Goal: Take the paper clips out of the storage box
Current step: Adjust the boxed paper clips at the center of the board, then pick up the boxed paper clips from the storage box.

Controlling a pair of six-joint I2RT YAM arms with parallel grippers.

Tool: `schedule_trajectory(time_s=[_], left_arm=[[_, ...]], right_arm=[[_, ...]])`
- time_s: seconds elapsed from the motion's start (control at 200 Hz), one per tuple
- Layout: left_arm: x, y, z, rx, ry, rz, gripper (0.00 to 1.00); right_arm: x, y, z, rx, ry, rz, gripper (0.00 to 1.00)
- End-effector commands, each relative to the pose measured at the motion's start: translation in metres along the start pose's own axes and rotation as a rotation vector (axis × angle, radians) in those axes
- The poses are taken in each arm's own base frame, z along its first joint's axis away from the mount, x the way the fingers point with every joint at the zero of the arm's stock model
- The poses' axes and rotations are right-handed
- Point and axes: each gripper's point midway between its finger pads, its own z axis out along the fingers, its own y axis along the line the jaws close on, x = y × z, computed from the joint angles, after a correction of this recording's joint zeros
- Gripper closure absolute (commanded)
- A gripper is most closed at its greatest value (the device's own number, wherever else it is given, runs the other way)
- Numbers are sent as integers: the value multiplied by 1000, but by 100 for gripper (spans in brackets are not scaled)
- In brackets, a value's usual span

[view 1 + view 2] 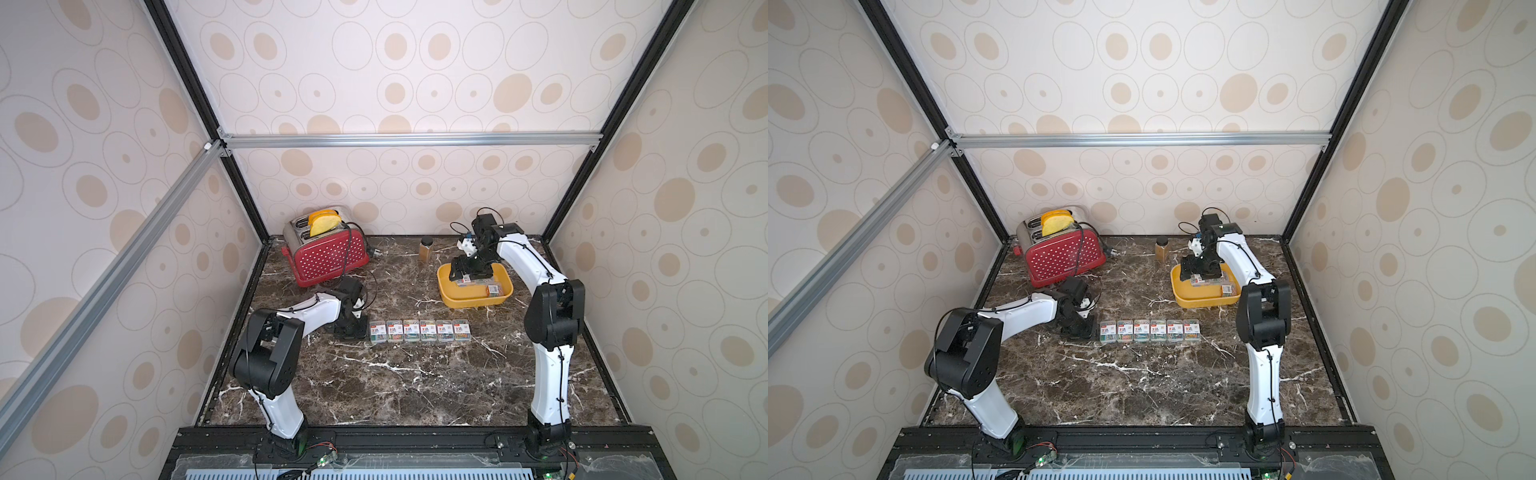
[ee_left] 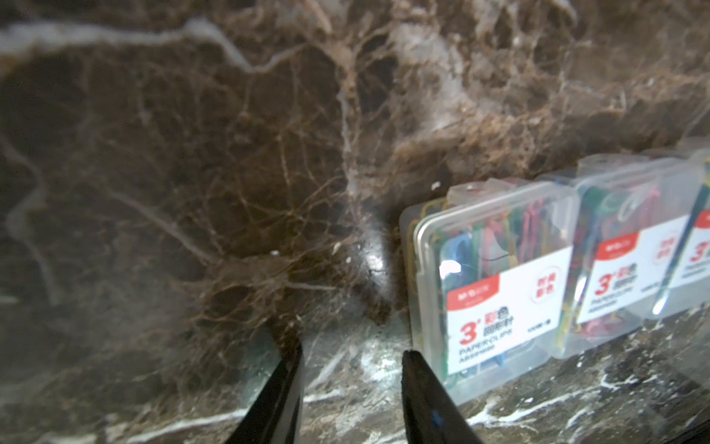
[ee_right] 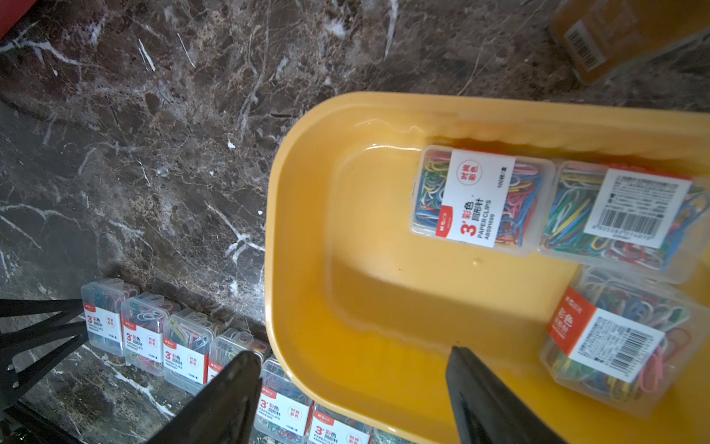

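Three paper clips (image 3: pixel 480 200) crowd storage box (image 3: pixel 276 230) end; right claw (image 3: pixel 353 353) over rim

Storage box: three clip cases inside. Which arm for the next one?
Right. The right gripper hangs open over the storage box, the cases just below; the left gripper is across the table, by the row already out.

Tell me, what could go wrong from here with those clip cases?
The three paper clip cases in the yellow storage box lie bunched at one end, so the open right hand might bump a neighbour or catch the rim. The open left hand sits beside the row's end case; a careless swing could scatter the row.
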Motion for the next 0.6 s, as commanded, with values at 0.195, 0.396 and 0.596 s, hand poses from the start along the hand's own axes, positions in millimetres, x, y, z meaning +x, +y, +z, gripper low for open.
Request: schedule_trajectory(time_s=[0.195, 0.396, 0.596], left_arm=[[-13, 10, -38, -87, -100, 32, 30], [-35, 4, -78, -63, -229, 58, 17], [-54, -18, -114, 27, -319, 80, 1]], right_arm=[[-3, -27, 7, 114, 10, -12, 18], [2, -69, 19, 270, 61, -13, 13], [10, -104, 22, 374, 95, 39, 3]])
